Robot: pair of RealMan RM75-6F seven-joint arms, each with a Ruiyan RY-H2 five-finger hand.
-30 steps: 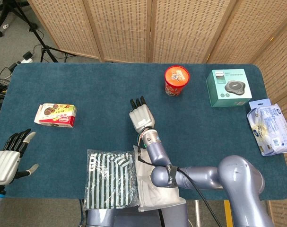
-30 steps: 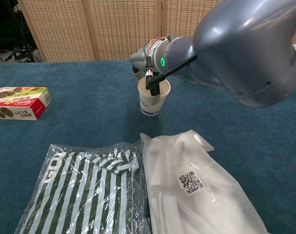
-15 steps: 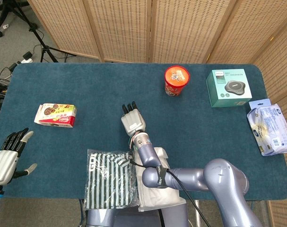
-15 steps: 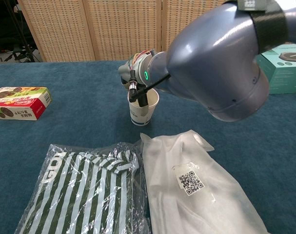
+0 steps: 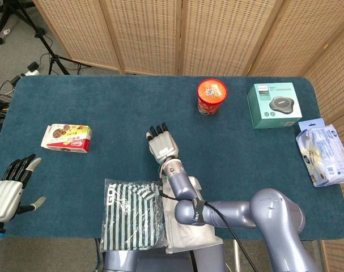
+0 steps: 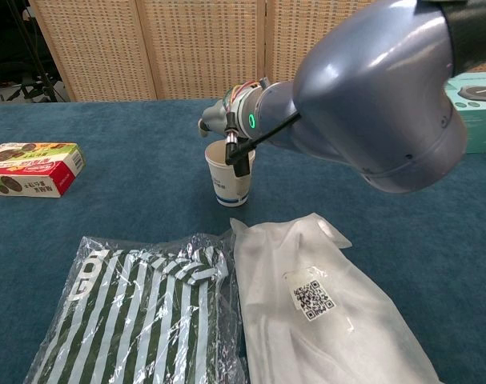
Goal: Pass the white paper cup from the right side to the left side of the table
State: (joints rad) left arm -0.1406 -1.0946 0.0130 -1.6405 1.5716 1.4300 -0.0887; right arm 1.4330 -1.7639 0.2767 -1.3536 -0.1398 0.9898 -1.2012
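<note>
The white paper cup (image 6: pixel 230 178) stands upright near the table's middle in the chest view, just beyond the plastic bags. My right hand (image 5: pixel 162 145) is over it and is letting go of it, with its fingers (image 6: pixel 210 128) behind the cup. In the head view the hand's back hides the cup. My left hand (image 5: pixel 9 190) hovers at the front left corner of the table, fingers spread and holding nothing, far from the cup.
A snack box (image 5: pixel 67 137) lies on the left side. A striped garment in plastic (image 5: pixel 132 214) and a white bag (image 6: pixel 315 304) lie at the front edge. A red noodle tub (image 5: pixel 211 96), teal box (image 5: pixel 274 105) and blue-white pack (image 5: pixel 325 150) sit right.
My right hand carried the cup leftward and a little toward the front over the last second. It is still moving. The left hand barely shifted.
</note>
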